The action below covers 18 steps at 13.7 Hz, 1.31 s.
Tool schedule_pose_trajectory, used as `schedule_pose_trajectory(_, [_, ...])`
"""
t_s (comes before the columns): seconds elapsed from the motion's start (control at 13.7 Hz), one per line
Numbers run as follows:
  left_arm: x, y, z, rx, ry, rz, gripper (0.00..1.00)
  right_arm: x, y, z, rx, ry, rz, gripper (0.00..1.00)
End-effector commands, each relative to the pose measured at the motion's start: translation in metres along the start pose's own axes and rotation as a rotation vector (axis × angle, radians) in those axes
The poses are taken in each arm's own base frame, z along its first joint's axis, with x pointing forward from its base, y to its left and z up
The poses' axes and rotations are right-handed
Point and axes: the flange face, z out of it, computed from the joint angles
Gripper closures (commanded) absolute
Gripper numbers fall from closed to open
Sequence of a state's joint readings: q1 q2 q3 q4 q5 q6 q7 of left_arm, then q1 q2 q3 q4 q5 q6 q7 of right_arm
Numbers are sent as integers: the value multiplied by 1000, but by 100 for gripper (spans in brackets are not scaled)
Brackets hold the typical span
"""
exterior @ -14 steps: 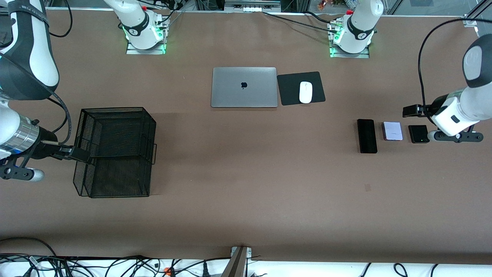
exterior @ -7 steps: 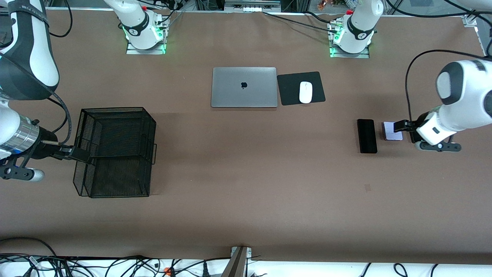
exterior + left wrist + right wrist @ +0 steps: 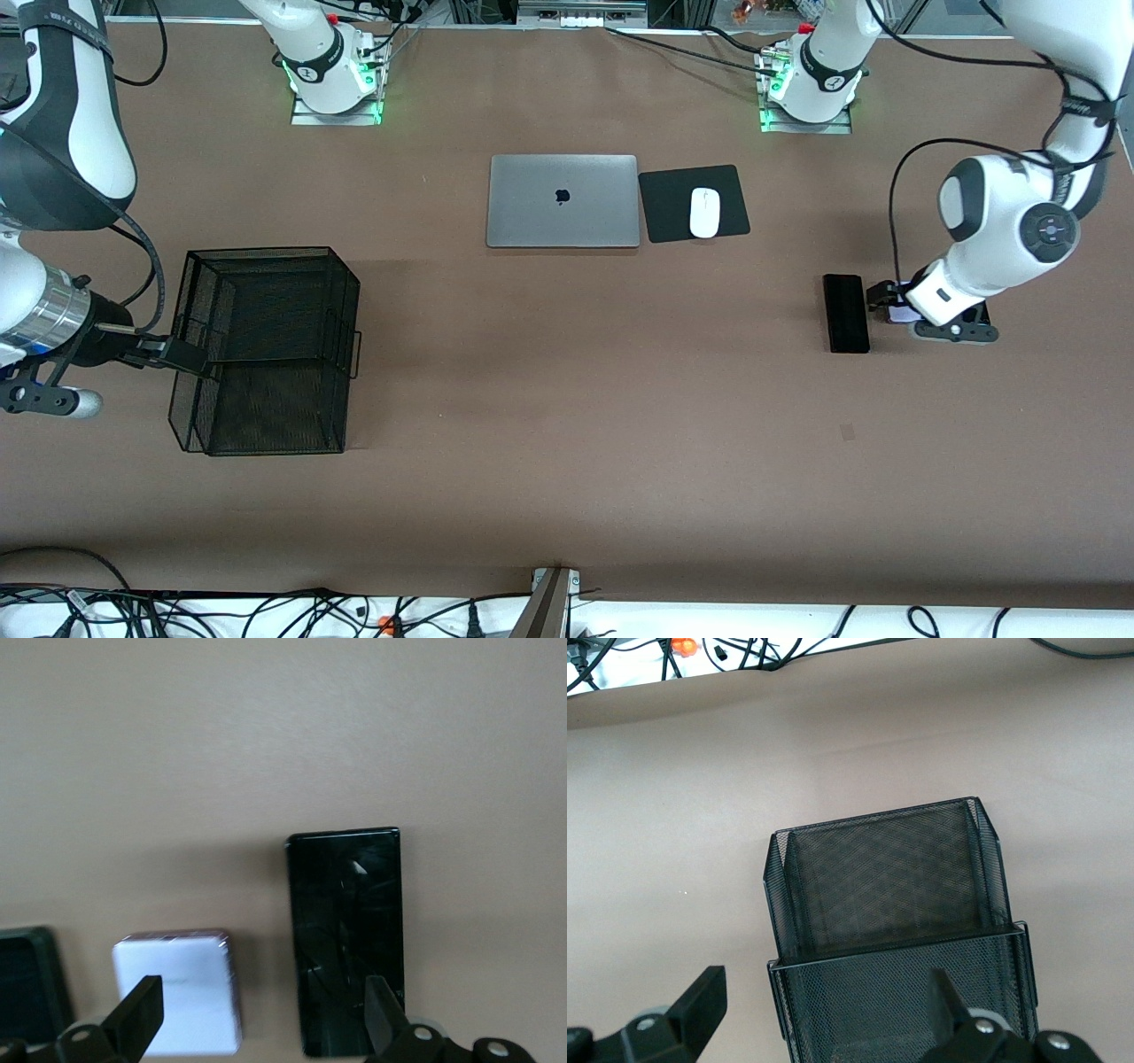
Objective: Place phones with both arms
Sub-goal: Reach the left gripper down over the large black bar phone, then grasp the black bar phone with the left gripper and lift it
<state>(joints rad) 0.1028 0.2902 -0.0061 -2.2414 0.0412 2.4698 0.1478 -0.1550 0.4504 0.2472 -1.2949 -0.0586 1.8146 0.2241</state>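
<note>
Three phones lie in a row toward the left arm's end of the table. The long black phone (image 3: 846,313) is also in the left wrist view (image 3: 345,939). The lavender-white phone (image 3: 898,314) (image 3: 177,992) lies beside it. The squarish black phone (image 3: 27,983) is mostly hidden under the left wrist in the front view. My left gripper (image 3: 879,299) (image 3: 261,1005) is open and empty, low over the gap between the lavender and the long black phone. My right gripper (image 3: 168,353) (image 3: 824,1005) is open and empty, high over the wall of the black mesh basket (image 3: 266,350) (image 3: 886,895).
A closed silver laptop (image 3: 563,201) lies mid-table near the bases, beside a black mouse pad (image 3: 664,213) with a white mouse (image 3: 704,213). The basket stands toward the right arm's end of the table. Cables run along the table edge nearest the camera.
My left arm has come down almost straight toward the gap between the lavender phone and the long black phone. The right arm and the phones have not moved.
</note>
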Motion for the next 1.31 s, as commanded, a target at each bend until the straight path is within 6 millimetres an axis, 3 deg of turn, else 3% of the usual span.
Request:
schedule_pose_trajectory(0.0, [-4, 22, 28, 8, 37, 43, 0, -3, 0, -5, 2, -1, -6, 0])
schedule_pose_trajectory(0.36, [-5, 51, 53, 4, 61, 13, 0, -3, 3, -5, 0, 0, -8, 0])
schedule_pose_trajectory(0.66, [-9, 53, 66, 2, 62, 12, 0, -3, 3, -5, 0, 0, -8, 0])
schedule_pose_trajectory(1.02, [-9, 43, 65, 4, 65, 19, 0, -3, 3, -5, 2, -1, -8, 0])
schedule_pose_trajectory(1.24, [-12, 22, 65, 6, 66, 41, 0, -3, 3, -5, 2, -1, -8, 0])
